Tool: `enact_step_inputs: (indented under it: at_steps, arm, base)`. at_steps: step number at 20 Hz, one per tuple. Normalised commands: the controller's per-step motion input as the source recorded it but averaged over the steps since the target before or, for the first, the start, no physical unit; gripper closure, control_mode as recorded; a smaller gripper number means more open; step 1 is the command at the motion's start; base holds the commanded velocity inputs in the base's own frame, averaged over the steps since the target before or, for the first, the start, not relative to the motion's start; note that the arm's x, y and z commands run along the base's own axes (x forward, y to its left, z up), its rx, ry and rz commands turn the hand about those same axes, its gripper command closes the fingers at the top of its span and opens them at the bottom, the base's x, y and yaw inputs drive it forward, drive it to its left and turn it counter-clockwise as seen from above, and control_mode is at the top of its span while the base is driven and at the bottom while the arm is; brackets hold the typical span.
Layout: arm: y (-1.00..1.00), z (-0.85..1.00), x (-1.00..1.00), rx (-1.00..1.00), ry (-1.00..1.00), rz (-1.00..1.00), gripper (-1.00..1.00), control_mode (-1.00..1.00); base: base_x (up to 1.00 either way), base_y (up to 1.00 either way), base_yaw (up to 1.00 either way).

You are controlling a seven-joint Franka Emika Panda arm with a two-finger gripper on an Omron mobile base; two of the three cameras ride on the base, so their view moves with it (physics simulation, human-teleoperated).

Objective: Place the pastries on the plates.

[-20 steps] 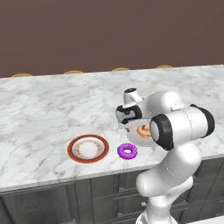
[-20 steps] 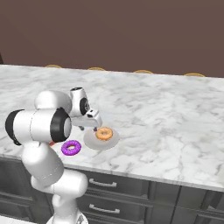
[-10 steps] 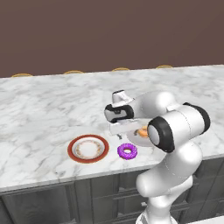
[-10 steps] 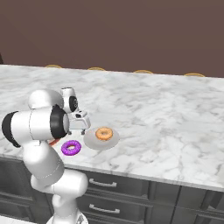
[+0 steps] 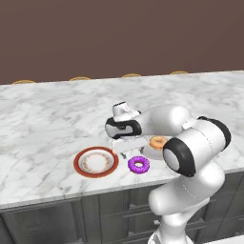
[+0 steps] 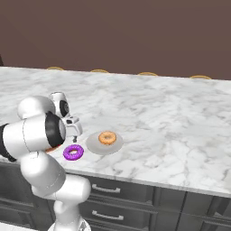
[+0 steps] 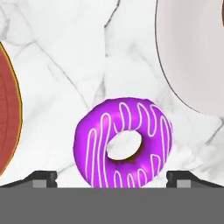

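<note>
**One pastry plated, the purple donut still to go**

Nearest the counter's front edge, the purple donut point(image 5: 138, 164) lies flat on the bare marble counter point(image 5: 47, 119), on neither plate, so its half of the task is left to do. It sits between the two plates, with the red-rimmed plate point(image 5: 96, 162) just beside it on one side and the white plate point(image 6: 104, 143) just beside it on the other. The red-rimmed plate holds nothing.

The gripper point(image 5: 127, 148) hangs just behind and above the donut, pointing down. In the hand view the donut point(image 7: 124, 143) sits low in the frame, and the two fingertips point(image 7: 41, 178) stand to either side of it, spread wider than the ring and not touching it. The fingers are wide apart and hold nothing. How high the tips are above the marble is hard to judge from these angles, though they look clear of it.

A little farther back, the orange pastry point(image 6: 107, 138) rests on the white plate, near its middle, so that half looks done.
</note>
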Motion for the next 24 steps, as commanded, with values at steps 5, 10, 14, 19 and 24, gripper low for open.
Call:
enact_step_inputs:
  at_steps: [5, 10, 14, 19, 24]
  arm:
    - [0.01, -0.21, -0.03, 0.0, 0.05, 0.0, -1.0, -1.0]
    - [0.13, -0.3, 0.0, 0.0, 0.04, 0.0, -1.0, -1.0]
    - [0.19, -0.19, -0.03, 0.0, 0.02, 0.0, -1.0, -1.0]
    - [0.0, -0.11, -0.12, 0.0, 0.01, 0.0, -1.0, -1.0]
    - [0.0, -0.23, -0.29, 0.0, 0.03, 0.0, -1.0, -1.0]
  base:
    - [0.0, 0.0, 0.0]
    - [0.0, 0.0, 0.0]
    - [0.0, 0.0, 0.0]
    - [0.0, 0.0, 0.0]
    - [0.0, 0.0, 0.0]
